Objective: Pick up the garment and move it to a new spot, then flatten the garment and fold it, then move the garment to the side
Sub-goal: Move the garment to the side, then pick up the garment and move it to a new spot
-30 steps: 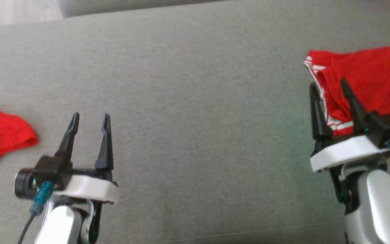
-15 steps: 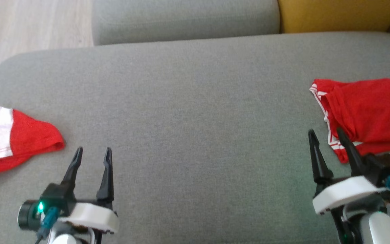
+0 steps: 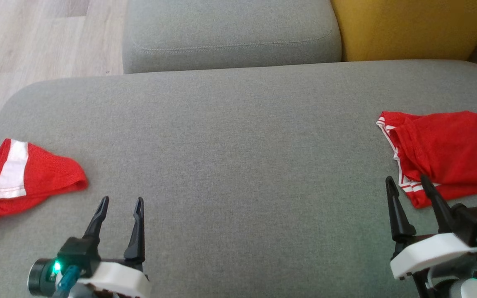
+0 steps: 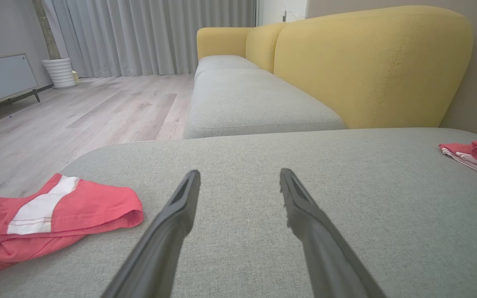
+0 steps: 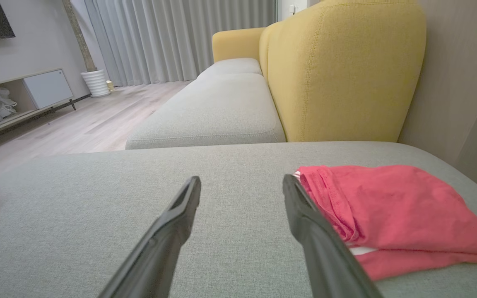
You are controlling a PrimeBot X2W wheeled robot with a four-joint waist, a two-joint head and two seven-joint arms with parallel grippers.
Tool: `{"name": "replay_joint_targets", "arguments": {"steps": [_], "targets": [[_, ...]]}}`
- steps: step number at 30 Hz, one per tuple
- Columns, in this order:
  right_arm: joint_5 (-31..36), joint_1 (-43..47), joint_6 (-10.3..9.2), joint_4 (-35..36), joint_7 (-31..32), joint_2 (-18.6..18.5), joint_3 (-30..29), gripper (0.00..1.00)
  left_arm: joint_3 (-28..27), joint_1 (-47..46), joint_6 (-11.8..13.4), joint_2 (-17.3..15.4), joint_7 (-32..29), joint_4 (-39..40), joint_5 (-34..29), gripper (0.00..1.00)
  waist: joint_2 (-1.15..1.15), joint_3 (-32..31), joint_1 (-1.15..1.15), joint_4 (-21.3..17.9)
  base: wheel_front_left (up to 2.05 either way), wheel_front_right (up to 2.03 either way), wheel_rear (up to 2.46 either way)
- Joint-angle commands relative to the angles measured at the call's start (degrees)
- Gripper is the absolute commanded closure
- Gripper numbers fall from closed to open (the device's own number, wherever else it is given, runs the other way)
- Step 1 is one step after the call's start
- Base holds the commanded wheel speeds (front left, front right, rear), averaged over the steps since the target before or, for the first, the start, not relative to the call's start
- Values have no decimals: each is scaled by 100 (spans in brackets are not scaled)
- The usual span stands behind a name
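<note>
Fingers [image 3: 138,225] of the left gripper [image 3: 122,199] and right gripper [image 3: 406,179] are held apart, empty, over the grey seat cushion [image 3: 238,165]. A folded red garment [image 3: 445,153] is laid at its right edge, seemingly set aside, and a rumpled red garment [image 3: 35,178] at its left edge.

Left gripper [image 3: 122,200] sits low at the left, its two dark fingers [image 3: 97,219] spread apart, pointing forward, empty. Right gripper [image 3: 405,179] sits low at the right, equally spread and empty.
</note>
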State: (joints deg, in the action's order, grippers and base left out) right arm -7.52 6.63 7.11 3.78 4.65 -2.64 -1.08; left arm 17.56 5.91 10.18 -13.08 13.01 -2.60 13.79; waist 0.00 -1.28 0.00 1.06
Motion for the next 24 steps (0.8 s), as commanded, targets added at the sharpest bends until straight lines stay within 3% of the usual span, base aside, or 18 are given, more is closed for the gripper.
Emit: {"name": "replay_joint_targets", "arguments": {"steps": [1, 24], "targets": [[27, -134, 37, 257, 36, -24, 124, 0, -218, -142, 56, -124, -12, 205, -6, 0, 0, -3, 0, 3, 0, 0, 0], [50, -90, 37, 330, 72, -24, 99, 0, -202, -172, 147, -195, -42, 270, 58, 0, 0, 48, 0, 33, 0, 0, 0]]}}
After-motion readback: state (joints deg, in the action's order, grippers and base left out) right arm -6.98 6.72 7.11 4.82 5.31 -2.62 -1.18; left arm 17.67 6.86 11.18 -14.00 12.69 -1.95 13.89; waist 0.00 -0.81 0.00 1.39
